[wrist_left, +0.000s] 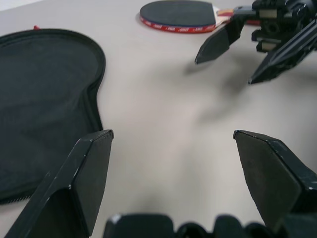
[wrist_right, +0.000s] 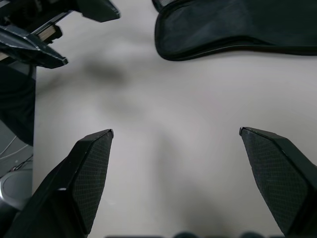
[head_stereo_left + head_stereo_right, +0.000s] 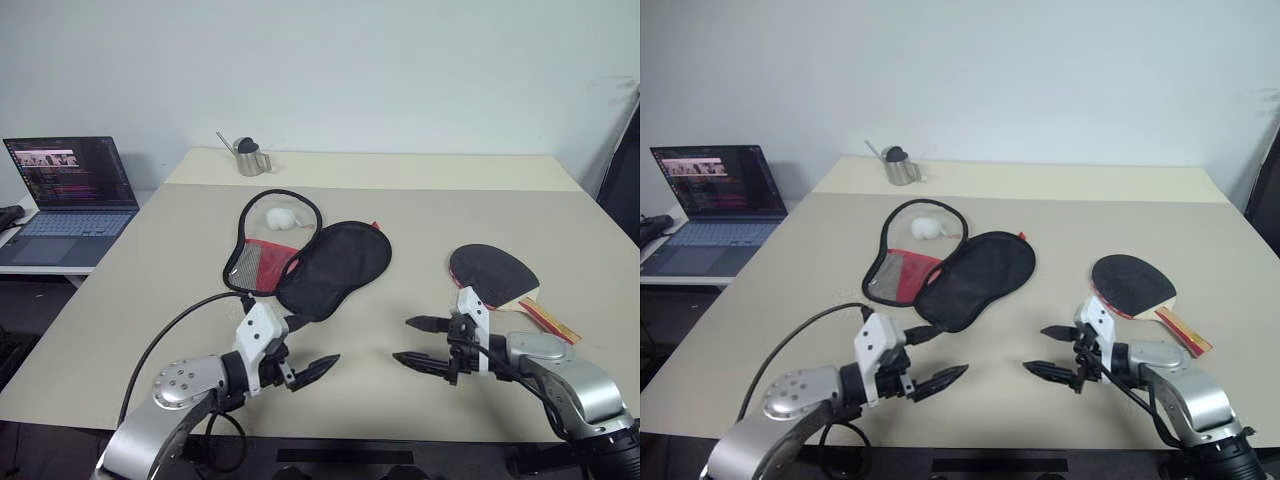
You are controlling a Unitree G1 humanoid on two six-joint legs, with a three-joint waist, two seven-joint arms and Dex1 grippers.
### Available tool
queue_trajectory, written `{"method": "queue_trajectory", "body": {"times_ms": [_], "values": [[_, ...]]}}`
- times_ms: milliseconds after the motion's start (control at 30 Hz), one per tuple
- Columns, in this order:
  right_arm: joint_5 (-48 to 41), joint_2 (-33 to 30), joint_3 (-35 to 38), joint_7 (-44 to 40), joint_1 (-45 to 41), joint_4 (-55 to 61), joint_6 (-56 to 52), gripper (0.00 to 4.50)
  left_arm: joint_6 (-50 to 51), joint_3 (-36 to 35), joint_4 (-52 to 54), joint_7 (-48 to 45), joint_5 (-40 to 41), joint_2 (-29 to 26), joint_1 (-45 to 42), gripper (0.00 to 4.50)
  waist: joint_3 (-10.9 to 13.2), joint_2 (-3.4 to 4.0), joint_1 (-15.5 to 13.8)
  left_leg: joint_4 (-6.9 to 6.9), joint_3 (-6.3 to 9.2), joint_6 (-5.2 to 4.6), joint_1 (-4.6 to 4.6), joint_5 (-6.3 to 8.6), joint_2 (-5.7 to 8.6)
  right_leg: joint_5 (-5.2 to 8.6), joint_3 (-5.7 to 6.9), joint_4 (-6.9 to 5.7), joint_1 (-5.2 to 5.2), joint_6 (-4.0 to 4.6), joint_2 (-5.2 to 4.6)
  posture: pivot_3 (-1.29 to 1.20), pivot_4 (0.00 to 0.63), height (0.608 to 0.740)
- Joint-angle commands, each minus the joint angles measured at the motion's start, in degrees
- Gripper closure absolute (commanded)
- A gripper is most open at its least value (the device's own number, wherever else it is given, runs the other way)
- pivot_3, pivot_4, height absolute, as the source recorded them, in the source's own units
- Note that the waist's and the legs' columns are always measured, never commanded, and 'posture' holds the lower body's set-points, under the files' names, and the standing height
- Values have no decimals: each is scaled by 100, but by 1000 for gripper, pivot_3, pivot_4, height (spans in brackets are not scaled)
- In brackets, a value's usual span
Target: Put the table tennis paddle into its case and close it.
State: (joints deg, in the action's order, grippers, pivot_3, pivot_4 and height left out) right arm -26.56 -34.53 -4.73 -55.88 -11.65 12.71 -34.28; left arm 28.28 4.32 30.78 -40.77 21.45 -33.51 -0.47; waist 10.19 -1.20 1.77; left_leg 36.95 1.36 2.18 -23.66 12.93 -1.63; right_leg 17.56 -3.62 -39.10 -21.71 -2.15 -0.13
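The table tennis paddle (image 3: pixel 492 274) lies flat on the beige table (image 3: pixel 450 200) at the right, black face up, with its striped handle pointing right. The case (image 3: pixel 335 268) lies unzipped and spread open at the table's middle: a black half on the right, a red mesh half (image 3: pixel 262 262) on the left. My left gripper (image 3: pixel 316 345) hovers open just in front of the case (image 1: pixel 44 99). My right gripper (image 3: pixel 402 340) hovers open in front of and left of the paddle (image 1: pixel 178 12). Nothing sits between either pair of fingers. The two grippers face each other over bare table.
A white crumpled lump (image 3: pixel 282 217) lies inside the case's far zipper loop. A small metal jug (image 3: pixel 250 157) stands at the back of the table. An open laptop (image 3: pixel 70 195) sits on a lower desk to the left. The table's front edge runs just below both grippers.
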Motion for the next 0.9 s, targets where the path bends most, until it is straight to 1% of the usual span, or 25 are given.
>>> {"method": "queue_trajectory", "body": {"times_ms": [33,200,300,600,733,900], "values": [[-130,-37,16,-38,-84,204,-76,24,-10,93,-75,63,-93,51,-178,245,0,0,1,0,0,0,0,0,-1,0,0,0,0,0,1,0,150,740],[-207,-40,138,20,-52,314,-176,24,-65,137,-221,27,-123,70,-350,245,0,0,1,-1,0,0,0,0,0,0,0,1,-1,0,1,0,150,740],[-172,-15,85,13,-134,232,-128,24,-45,137,-147,-26,-87,37,-360,245,0,0,2,-1,0,0,0,0,-1,0,0,1,0,0,1,0,150,740],[-157,283,-240,15,-306,165,-74,24,82,-294,346,-133,232,-237,35,245,0,0,7,-2,0,0,1,0,-4,0,0,1,-1,0,2,0,150,740],[-189,468,-391,22,-316,144,-77,24,261,-379,525,-61,408,-219,140,245,1,-1,5,-1,0,0,1,0,-3,0,0,1,0,0,1,0,150,740],[-189,503,-498,-40,-232,165,-30,24,245,-355,530,-88,397,-262,187,245,0,-1,3,0,1,0,1,0,-1,0,1,2,1,0,0,0,150,740]]}}
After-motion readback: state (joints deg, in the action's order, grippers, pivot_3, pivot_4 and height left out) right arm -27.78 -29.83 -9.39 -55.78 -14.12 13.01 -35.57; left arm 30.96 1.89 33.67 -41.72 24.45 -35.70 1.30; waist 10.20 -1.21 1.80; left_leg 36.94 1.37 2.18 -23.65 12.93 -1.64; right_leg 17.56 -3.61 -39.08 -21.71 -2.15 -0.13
